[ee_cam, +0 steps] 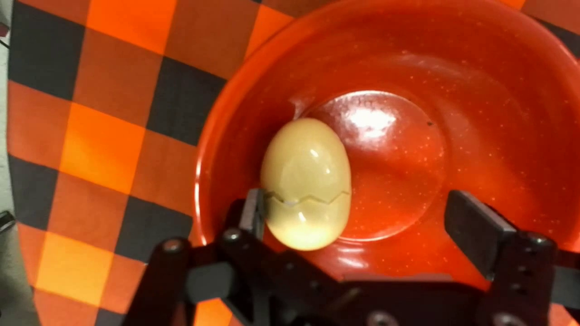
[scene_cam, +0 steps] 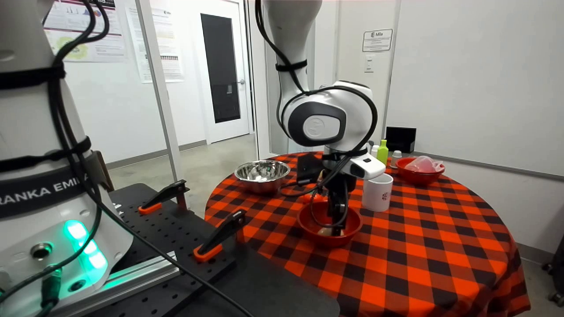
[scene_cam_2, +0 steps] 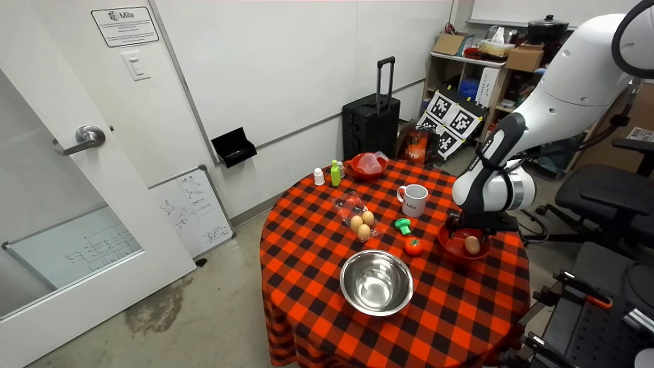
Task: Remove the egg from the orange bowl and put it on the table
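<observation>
We've got the checked table at frame left in the wrist view, the orange bowl across the right, the gripper inside it with fingers spread wide, and the egg mid-frame in the bowl. IMO we should ease toward frame left to centre it, then squeeze gently. Bowl's right edge is cut off, and we can't tell if the left-of-frame finger touches the egg.

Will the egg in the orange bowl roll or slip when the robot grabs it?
The egg may roll if nudged, since it's oval. Its shiny highlights suggest it could be a bit slippery. The zigzag seam hints it might pop apart if squeezed.
</observation>
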`<state>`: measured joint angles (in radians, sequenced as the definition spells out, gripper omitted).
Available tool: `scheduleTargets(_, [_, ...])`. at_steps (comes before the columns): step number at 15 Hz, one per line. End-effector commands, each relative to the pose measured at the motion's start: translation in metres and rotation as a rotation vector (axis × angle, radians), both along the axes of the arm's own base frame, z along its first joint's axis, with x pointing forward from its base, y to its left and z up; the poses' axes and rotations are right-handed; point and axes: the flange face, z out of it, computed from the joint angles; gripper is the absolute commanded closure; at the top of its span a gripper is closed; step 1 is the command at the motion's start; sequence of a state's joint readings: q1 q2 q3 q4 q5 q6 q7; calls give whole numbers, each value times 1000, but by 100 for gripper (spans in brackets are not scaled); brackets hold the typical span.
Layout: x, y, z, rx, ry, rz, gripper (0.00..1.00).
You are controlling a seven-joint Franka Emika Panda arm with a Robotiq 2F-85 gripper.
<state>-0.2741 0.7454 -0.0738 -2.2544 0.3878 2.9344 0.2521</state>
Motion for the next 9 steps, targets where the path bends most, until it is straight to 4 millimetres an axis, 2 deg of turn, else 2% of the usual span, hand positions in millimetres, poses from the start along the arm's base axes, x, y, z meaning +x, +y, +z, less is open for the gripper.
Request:
scheduleTargets(1, [4, -1, -6, 6, 9, 4, 0])
scheduleTargets(6, [3, 1, -13, 23, 26, 7, 0])
scheduleTargets(8, [4, 1, -15, 27, 32, 7, 10])
scheduleTargets(9, [4, 1, -16, 27, 33, 6, 24])
